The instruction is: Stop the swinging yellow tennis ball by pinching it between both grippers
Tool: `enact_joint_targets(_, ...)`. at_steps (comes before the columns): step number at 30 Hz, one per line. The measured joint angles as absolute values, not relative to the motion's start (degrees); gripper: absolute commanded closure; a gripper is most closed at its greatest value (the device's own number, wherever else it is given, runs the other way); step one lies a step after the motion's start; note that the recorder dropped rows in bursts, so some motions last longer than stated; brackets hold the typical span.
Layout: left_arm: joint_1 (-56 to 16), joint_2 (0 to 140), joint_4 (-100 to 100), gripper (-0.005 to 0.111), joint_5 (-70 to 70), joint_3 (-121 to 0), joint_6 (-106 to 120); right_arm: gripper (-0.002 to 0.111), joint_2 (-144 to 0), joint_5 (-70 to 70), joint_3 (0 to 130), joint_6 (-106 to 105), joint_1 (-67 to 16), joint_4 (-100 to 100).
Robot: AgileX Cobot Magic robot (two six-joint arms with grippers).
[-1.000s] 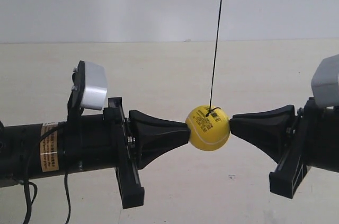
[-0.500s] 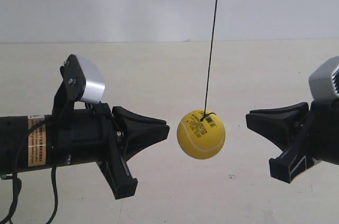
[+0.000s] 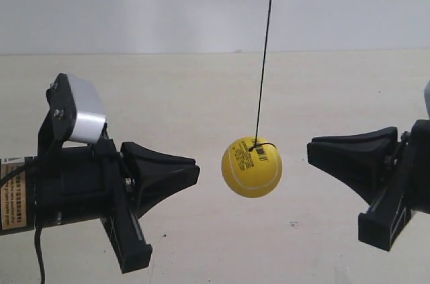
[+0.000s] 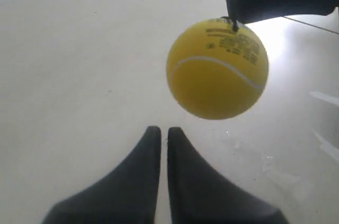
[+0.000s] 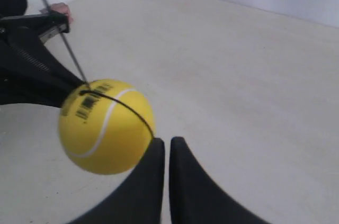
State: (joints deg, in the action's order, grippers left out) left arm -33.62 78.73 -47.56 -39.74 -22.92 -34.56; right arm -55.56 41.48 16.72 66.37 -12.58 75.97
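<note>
**Ball hangs free between two grippers, not yet pinched**

At the exterior view's left, a black arm lies level, with a silver-grey box (image 3: 84,117) on top. The gripper at the exterior view's left (image 3: 193,171) points right, toward the ball (image 3: 252,166).

The yellow ball hangs in mid-air on a thin black string (image 3: 264,62), above a pale surface (image 3: 215,96). It touches neither gripper and has a clear gap on each side, about equal. The string leans slightly, its top further right than the ball, so the ball is probably off its rest point and swinging.

The gripper at the exterior view's right (image 3: 311,152) points left at the ball, at about the same height.

In the left wrist view, the left gripper (image 4: 164,128) has its jaws almost together, with only a thin slit between them. It holds nothing, and the ball (image 4: 217,69) floats just beyond its tips.

In the right wrist view, the right gripper (image 5: 167,140) looks the same, nearly closed and empty, with the ball (image 5: 106,126) close by its tips.

The step in hand is the closing-in. Next, both arms need to move inward together along one line and meet the ball at mid-height. If one touches first, it will knock the ball away.
</note>
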Motion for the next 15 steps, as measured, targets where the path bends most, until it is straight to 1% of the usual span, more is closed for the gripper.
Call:
enact_joint_targets(8,-33.6,78.7,-47.7,0.102,-53.3,-22.9,-34.6,0.108,-55.6,43.8,16.7,66.6,-12.6,77.3)
enact_joint_targets(15,-33.6,83.5,-46.9,0.102,-56.7,-22.9,-32.1,0.108,-56.5,44.4,16.7,66.6,-12.6,77.3)
